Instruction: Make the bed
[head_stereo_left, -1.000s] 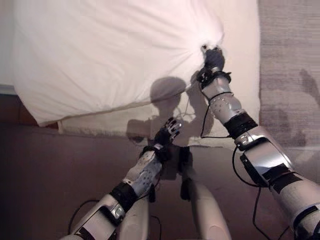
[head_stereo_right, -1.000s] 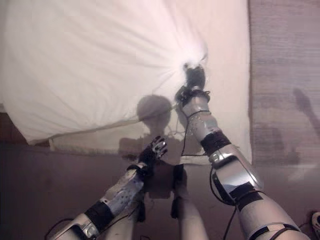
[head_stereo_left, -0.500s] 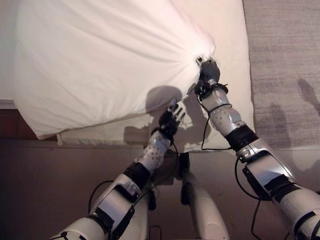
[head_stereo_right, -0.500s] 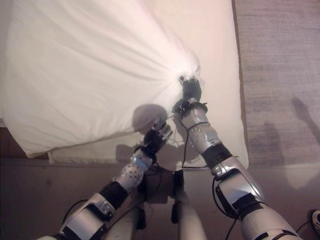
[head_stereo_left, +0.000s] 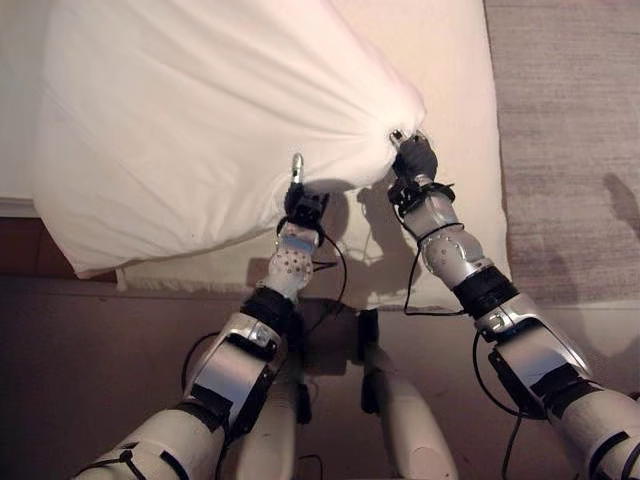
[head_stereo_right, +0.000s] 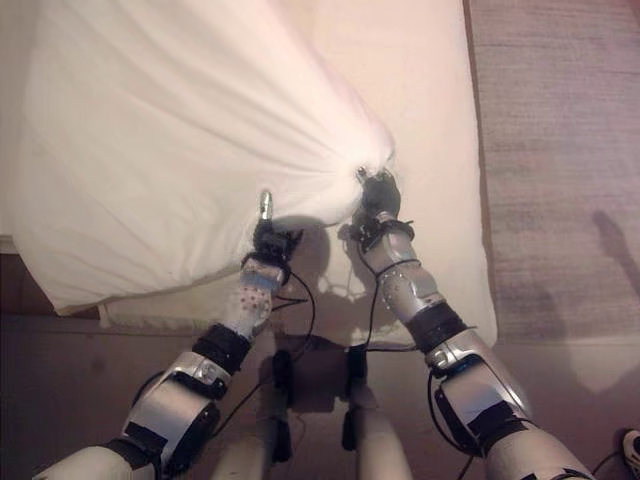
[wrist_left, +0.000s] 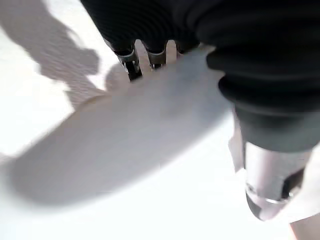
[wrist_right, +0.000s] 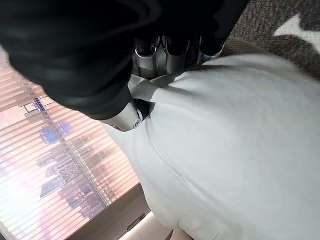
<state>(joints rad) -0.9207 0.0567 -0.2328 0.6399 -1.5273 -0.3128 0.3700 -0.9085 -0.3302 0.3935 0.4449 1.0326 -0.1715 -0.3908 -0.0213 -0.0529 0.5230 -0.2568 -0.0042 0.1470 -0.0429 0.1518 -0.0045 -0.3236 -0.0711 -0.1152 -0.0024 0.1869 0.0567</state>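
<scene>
A puffy white duvet (head_stereo_left: 200, 110) lies across the bed, its near edge lying short of the bed's front. My right hand (head_stereo_left: 413, 158) is shut on the duvet's right corner, and the cloth bunches into radiating folds there. In the right wrist view the curled fingers (wrist_right: 167, 55) pinch that gathered cloth (wrist_right: 225, 150). My left hand (head_stereo_left: 300, 208) has come up to the duvet's near edge, a little to the left of the right hand, and is partly tucked under the cloth.
A cream sheet on the mattress (head_stereo_left: 455, 60) shows to the right of the duvet and along the front. A grey woven rug (head_stereo_left: 570, 120) lies right of the bed. Dark wooden floor (head_stereo_left: 90, 350) runs along the bed's near side.
My left hand has risen from in front of the bed to the duvet's near edge. The right hand keeps its hold on the corner and has drawn it slightly toward the bed's front.
</scene>
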